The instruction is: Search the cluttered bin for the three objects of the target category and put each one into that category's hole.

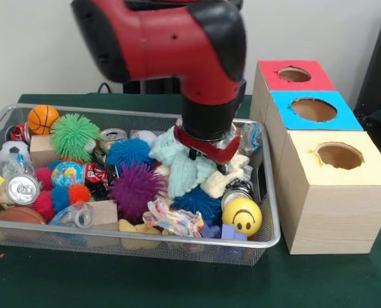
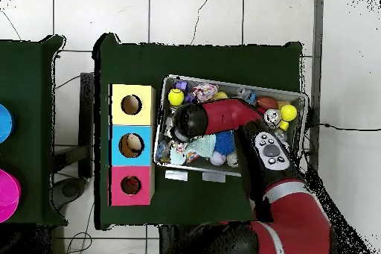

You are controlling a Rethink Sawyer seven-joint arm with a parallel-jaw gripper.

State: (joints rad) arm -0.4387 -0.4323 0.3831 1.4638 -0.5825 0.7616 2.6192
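Plush toys, the sought category, did not show plainly in either view; they probably lay buried in the bin (image 1: 267, 239). Being soft, light and squashy, one would best be pinched across its body. The gripper (image 1: 206, 153) was sunk among pale cloth knots (image 1: 177, 163) at the bin's right half, and whether its claw stood apart or together could not be told. Both views looked down into the red-topped hole (image 2: 131, 185), at the row's end nearest the robot.
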